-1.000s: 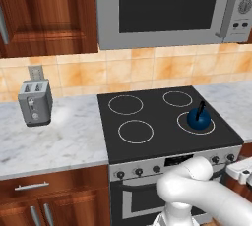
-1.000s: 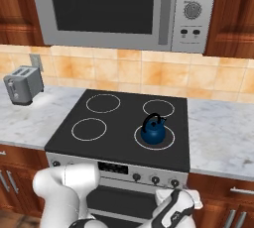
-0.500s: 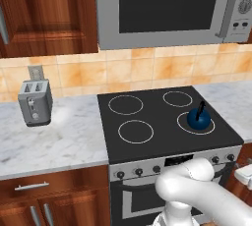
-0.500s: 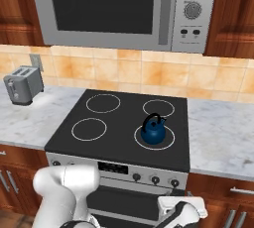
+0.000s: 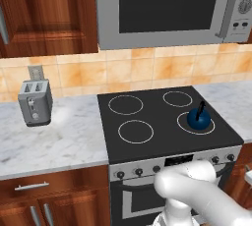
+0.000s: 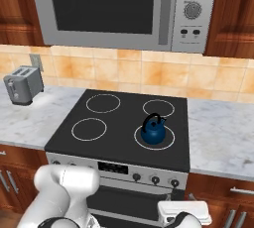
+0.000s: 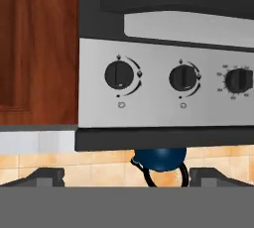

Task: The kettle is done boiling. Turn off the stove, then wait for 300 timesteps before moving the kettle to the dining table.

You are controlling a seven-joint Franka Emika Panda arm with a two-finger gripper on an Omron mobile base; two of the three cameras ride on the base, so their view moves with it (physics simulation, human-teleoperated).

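left base view: kettle (image 5: pixel 199 119) sits on the stove (image 5: pixel 147 144) at its front-right burner, near the front-right corner of the cooktop. Toaster (image 5: pixel 35 102) on the tabletop (image 5: pixel 59 139) well to the left, toward the back edge. Microwave (image 5: pixel 167 9) hangs above the stove. Knob row along the stove front, just above my arm.

right base view: same kettle (image 6: pixel 152 129), upright, handle arched over the lid, inside the ring of the front-right burner; other 3 burners bare. My hand is low at the bottom edge, below the knob row, in front of the oven door. Dining table: can't place it from here.

hand view: cam is rolled, so the scene reads upside down. Three black knobs (image 7: pixel 119 75) face me on the steel front, apart from my fingertips (image 7: pixel 47 175); kettle (image 7: pixel 159 156) peeks past the cooktop edge. My gripper (image 7: pixel 126 185) is spread as wide as it goes, nothing in it.

step (my guess): lining up on a knob to switch the burner off; kettle not yet moved.

risk: knobs look alike & sit close, so I could turn the wrong one & leave the kettle's burner on. Rolled view makes left/right easy to swap. Wide jaws may slip off a small knob w/o turning it.

writing: tick marks & small symbols by the knobs, digits round the third dial too small to read. No brand legible; microwave panel text blurred.
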